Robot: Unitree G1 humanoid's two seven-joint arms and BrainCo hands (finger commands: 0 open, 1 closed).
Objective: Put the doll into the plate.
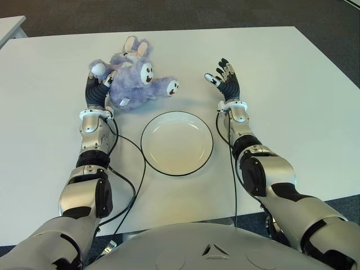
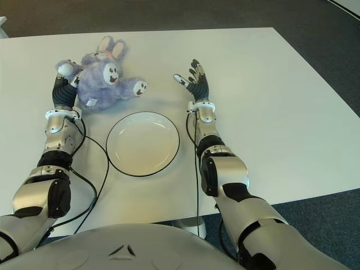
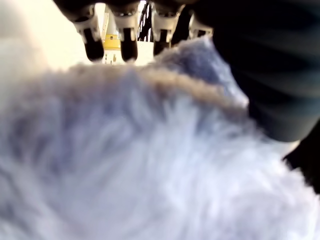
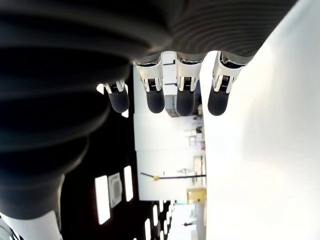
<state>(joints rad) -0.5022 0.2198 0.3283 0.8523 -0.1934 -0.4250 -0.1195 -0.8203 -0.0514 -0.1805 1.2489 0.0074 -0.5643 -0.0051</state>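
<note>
A purple plush rabbit doll [image 1: 138,79] lies at the far left of the white table [image 1: 292,101], its face turned up. My left hand [image 1: 104,81] is pressed into the doll's left side, fingers open against the fur. In the left wrist view the fur [image 3: 150,165] fills the palm under the fingertips [image 3: 127,47]. The white plate [image 1: 177,143] with a dark rim sits empty just in front of the doll, between my arms. My right hand [image 1: 223,77] shows to the right of the doll, beyond the plate's right edge, fingers [image 4: 165,100] spread and holding nothing.
Black cables [image 1: 132,185] run along both forearms over the table, beside the plate. The table's front edge is close to my body. Dark carpet [image 1: 197,14] lies beyond the far edge, and a corner of another table [image 1: 8,25] shows at the far left.
</note>
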